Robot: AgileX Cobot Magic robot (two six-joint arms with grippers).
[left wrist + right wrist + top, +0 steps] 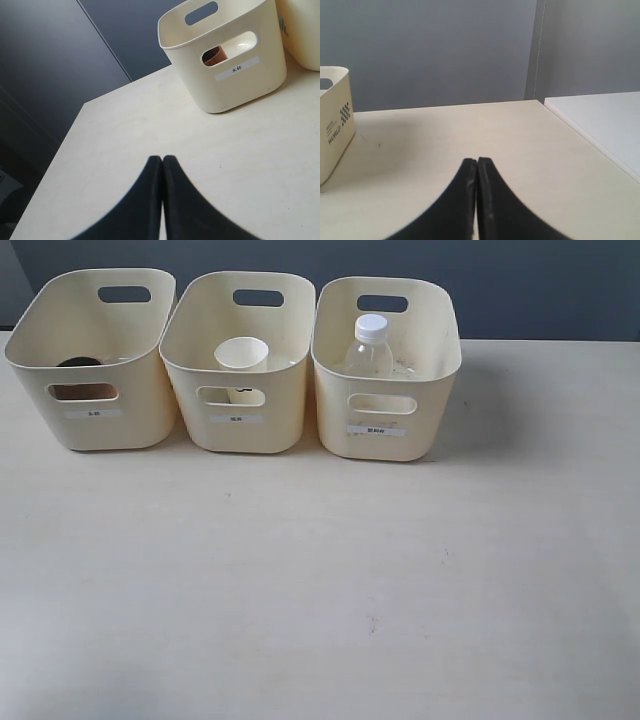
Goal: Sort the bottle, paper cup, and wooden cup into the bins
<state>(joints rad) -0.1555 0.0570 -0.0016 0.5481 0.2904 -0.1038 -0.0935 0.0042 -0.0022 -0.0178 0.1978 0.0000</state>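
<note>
Three cream bins stand in a row at the back of the table. The left bin (95, 420) holds the dark brown wooden cup (78, 364), which also shows through the handle cut-out (214, 55) in the left wrist view. The white paper cup (241, 354) stands upright in the middle bin (240, 430). The clear bottle (370, 348) with its white cap stands in the right bin (385, 440). My left gripper (162, 159) is shut and empty over bare table, well short of the left bin (240, 85). My right gripper (477, 161) is shut and empty. Neither gripper shows in the exterior view.
A pale wooden table (320, 580) stretches in front of the bins. Its left edge (60, 150) drops off beside my left gripper. A white surface (605, 120) adjoins the table past my right gripper. One bin's side (335, 125) sits off to the side of the right gripper. Dark wall behind.
</note>
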